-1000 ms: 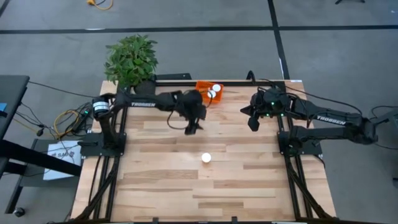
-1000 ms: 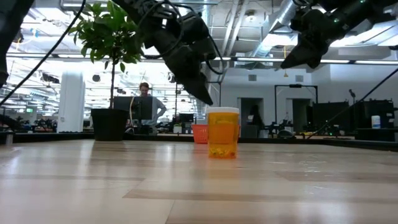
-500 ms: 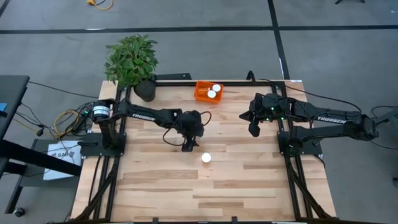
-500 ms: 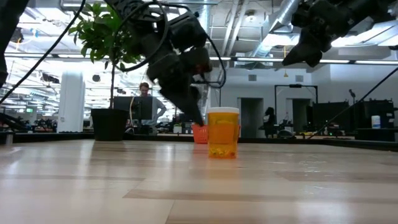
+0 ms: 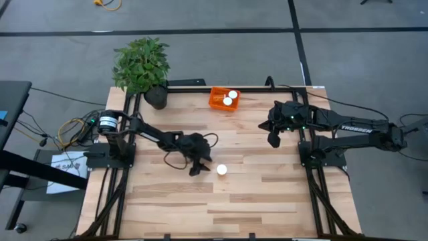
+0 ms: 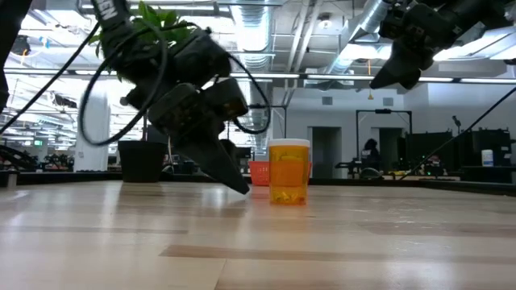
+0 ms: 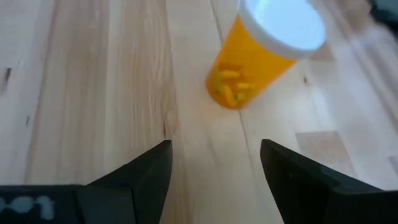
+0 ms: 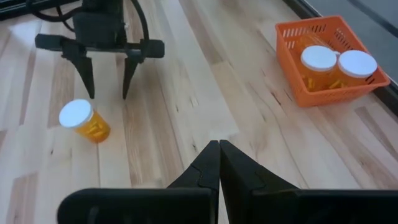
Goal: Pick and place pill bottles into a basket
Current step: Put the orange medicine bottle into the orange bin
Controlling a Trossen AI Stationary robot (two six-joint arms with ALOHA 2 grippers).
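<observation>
Wooden plank table [image 5: 267, 194] serves as the landmark. 1 potted plant [image 5: 142, 67] with green foliage stands in a black pot at the table's far left corner. A bundle of cables [image 5: 70, 130] lies on the grey floor just off the table's left edge, beside a white sheet of paper [image 5: 65, 167]. A dark line [image 5: 221, 30] on the floor runs beyond the table's far edge. In the low view, ceiling ducts [image 6: 322, 32] show beyond the table.

Robotics lab in an open industrial hall. Evidence: wooden bench [image 5: 267, 201] on a black frame carrying two arms; grey concrete floor [image 5: 60, 40] with black tape lines; exposed ceiling ducts [image 6: 367, 20] at 12 o'clock; distant workstations [image 6: 484, 157] at 2 o'clock.
</observation>
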